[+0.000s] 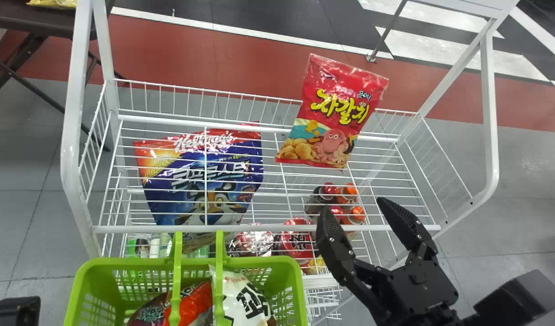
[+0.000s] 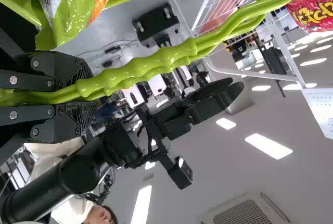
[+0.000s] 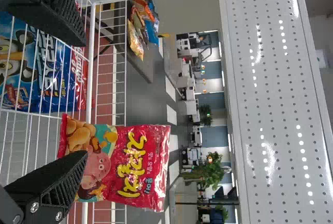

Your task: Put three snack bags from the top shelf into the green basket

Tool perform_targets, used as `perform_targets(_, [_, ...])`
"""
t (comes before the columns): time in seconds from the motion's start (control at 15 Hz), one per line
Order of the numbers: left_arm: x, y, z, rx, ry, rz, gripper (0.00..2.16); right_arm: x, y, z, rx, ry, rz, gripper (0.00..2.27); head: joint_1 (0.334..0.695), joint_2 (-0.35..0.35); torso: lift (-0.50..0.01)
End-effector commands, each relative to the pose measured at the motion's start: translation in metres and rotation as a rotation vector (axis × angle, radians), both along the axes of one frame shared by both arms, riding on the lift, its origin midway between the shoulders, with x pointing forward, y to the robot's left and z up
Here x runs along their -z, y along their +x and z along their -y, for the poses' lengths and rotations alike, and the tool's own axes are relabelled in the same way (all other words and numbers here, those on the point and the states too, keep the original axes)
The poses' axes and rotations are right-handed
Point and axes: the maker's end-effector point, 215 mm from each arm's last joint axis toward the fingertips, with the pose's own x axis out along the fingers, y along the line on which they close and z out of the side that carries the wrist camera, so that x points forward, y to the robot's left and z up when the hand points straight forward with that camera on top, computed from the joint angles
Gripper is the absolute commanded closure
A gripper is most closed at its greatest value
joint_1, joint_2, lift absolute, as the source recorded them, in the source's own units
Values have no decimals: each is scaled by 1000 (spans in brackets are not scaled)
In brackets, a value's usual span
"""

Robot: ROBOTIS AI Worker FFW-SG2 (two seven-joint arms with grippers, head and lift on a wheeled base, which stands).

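Two snack bags (image 1: 193,308) lie in the green basket (image 1: 268,261), its handles (image 2: 171,60) gripped by the left jaws. One red bag (image 1: 345,104) apparently remains; the right jaws gape wide, empty.

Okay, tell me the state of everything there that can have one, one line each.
Right claw, open
Left claw, shut on the basket handles
Basket handles, raised
Green basket, holding snack bags
Red snack bag, sealed, upright on the top shelf
Blue bag, below the top shelf
Orange-capped bottles, closed
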Motion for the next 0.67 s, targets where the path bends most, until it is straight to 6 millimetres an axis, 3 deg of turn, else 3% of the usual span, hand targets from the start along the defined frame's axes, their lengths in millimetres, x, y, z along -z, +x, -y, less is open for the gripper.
perform_targets(0.0, [0,0,-1,-1,1,0,1453,0,0,1,1,-1,1,76,695,-350,-46])
perform_targets(0.6, [0,1,-1,-2,1,0,1453,-6,0,3,7,-2,23,76,695,-350,-46])
